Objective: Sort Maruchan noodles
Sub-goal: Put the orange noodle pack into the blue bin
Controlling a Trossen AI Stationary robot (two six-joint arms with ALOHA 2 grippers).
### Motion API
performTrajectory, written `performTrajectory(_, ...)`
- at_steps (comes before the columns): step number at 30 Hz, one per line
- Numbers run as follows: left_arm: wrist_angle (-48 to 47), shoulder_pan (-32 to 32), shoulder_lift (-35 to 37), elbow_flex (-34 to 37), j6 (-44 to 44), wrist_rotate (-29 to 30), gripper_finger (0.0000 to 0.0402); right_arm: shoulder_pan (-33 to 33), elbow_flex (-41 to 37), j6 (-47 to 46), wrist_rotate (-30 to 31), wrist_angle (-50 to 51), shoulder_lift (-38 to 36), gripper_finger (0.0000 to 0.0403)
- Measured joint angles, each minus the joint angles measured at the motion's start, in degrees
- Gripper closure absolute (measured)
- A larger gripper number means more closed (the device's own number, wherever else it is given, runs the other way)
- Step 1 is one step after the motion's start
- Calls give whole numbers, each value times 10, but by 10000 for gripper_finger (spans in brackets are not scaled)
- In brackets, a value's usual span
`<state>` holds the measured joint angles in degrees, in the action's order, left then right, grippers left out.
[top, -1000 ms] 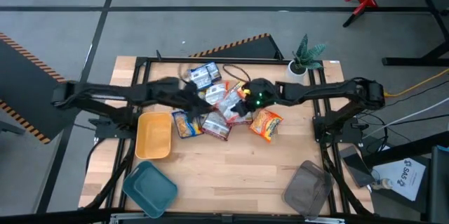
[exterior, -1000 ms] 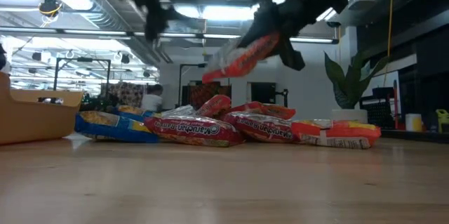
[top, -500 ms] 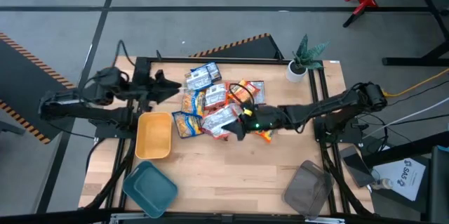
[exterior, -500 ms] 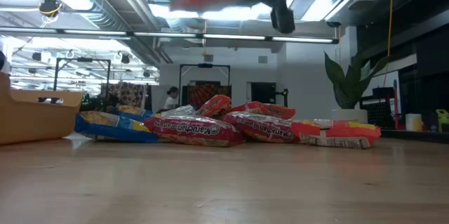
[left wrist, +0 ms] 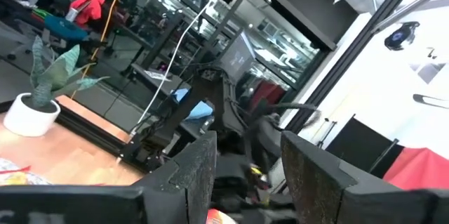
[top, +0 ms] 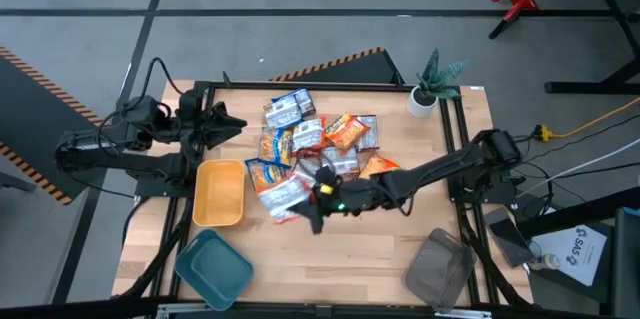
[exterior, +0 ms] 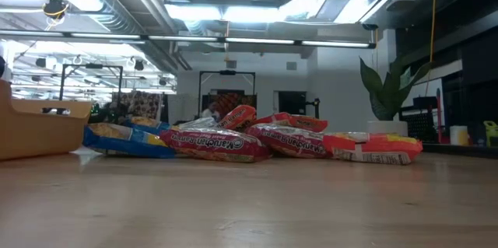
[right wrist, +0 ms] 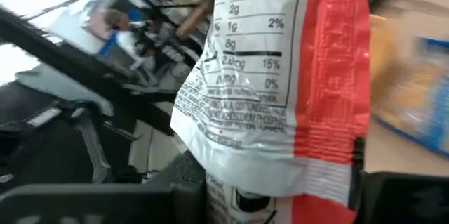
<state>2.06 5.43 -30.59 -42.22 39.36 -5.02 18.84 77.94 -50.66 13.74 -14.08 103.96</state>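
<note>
Right gripper (top: pixel 312 202) reaches out over the table's middle, fingers clamped on a red-and-silver packet (right wrist: pixel 280 76) that hangs just in front of the pile (top: pixel 315 144), beside the yellow tray (top: pixel 220 194). Remaining noodles lie heaped toward the table's far side. Left gripper (top: pixel 228 122) waits at the table's left edge with fingers (left wrist: pixel 189 175) parted and nothing between them

yellow tray (top: pixel 219 193), teal tray (top: pixel 213 269), grey tray (top: pixel 440 268), potted plant (top: pixel 432 81)
</note>
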Motion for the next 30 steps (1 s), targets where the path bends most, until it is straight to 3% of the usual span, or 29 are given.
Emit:
performTrajectory(7,7,0,0,0,15,0,247,36,98,33,10,22,66,299)
performTrajectory(24,5,0,-1,0,38,-1,247,84,182,54,11,11,191,299)
performTrajectory(30,1,0,0,0,38,-2,247,85,284,98,-25,23,276,299)
